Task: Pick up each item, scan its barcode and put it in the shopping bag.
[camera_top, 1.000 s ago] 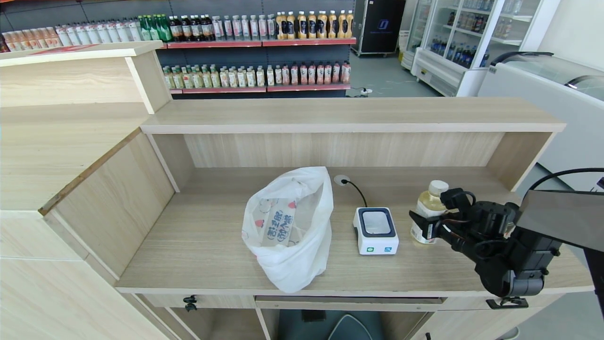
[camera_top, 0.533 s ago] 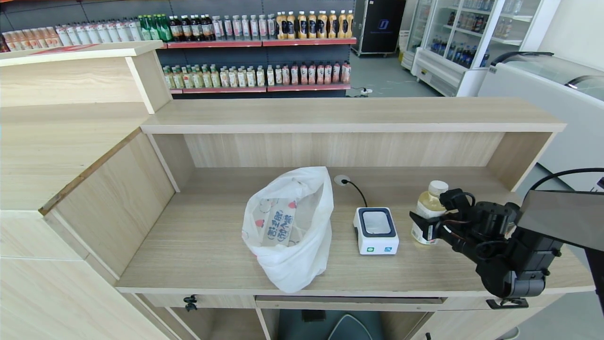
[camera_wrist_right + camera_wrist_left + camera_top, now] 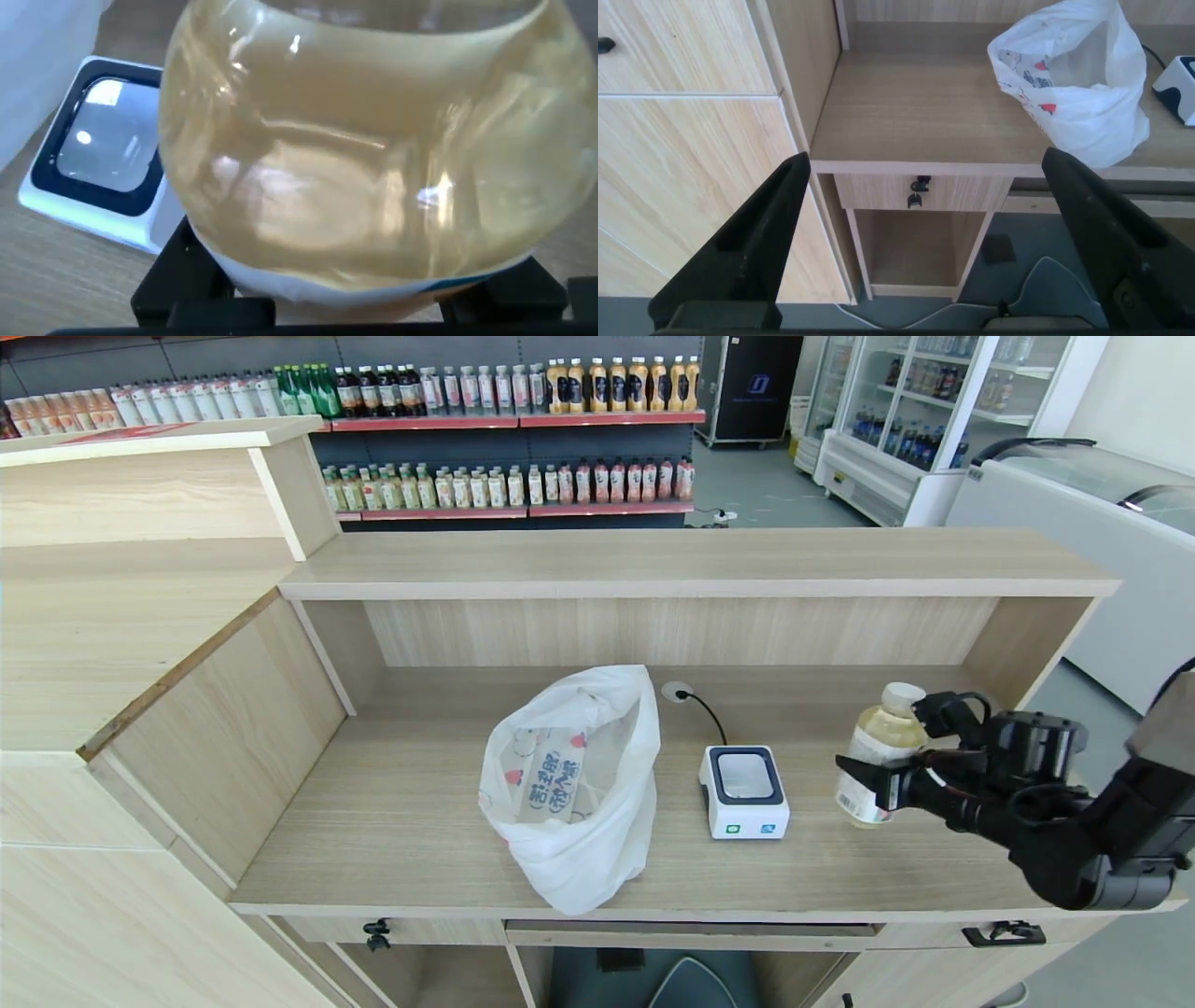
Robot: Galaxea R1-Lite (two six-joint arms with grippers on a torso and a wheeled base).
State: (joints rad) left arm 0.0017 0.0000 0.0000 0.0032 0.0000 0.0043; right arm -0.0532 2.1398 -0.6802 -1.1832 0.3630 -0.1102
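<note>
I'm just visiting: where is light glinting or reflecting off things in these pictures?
Head view: the glass window of the white box scanner reflects pale light. Right wrist view: the clear plastic bottle of pale yellow drink carries small bright glints across its curved wall, and the scanner's window mirrors two light spots.

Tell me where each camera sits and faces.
Head view: atop the robot, looking down at the counter; right gripper shows, shut on the bottle.
Left wrist view: before the counter's left end, facing the front drawer and open cubby below; open left gripper frames them.
Right wrist view: against the bottle, facing the scanner; its fingers show.
Shared: head and left wrist, the shopping bag; head and right wrist, bottle and scanner.
</note>
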